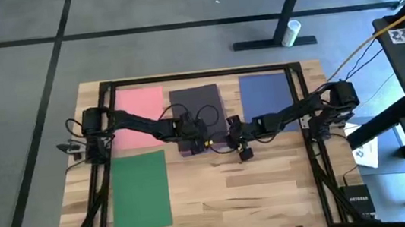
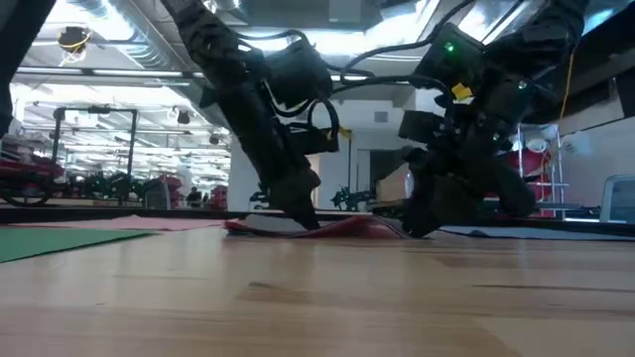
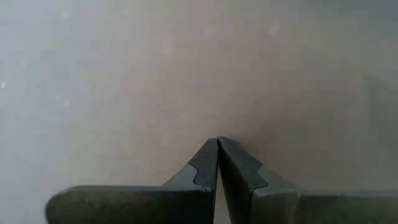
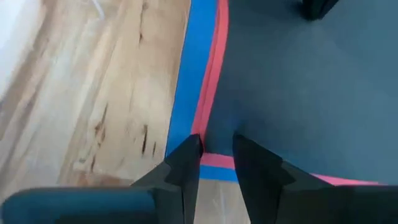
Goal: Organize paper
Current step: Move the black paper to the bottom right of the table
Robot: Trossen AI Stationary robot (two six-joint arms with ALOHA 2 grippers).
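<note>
A dark grey sheet (image 1: 198, 106) lies at the table's middle on top of a red sheet (image 4: 211, 74) and a blue one (image 4: 186, 93), whose edges stick out at one corner. My left gripper (image 1: 190, 141) is shut, tips down on the dark grey sheet (image 3: 186, 74). My right gripper (image 4: 216, 152) stands narrowly open over the stack's near right corner. A pink sheet (image 1: 142, 116), a navy sheet (image 1: 265, 95) and a green sheet (image 1: 141, 191) lie flat by themselves. In the low view the red sheet (image 2: 347, 226) bulges up slightly between the two grippers. My left gripper presses its shut fingertips (image 3: 217, 146) down on the dark grey sheet's near part, coming from above at a slant; the sheet lies flat on the stack. My right gripper comes from above, one fingertip (image 4: 189, 149) at the red and blue edges, the other (image 4: 242, 149) on the dark grey sheet's corner (image 4: 249, 124). Whether a layer is caught between them I cannot tell.
Bare wood (image 1: 257, 191) stretches along the table's near right. Dark frame rails (image 1: 308, 117) run along the table's edges. A white printed sheet (image 1: 367, 152) and a small black box (image 1: 357, 195) sit past the right rail.
</note>
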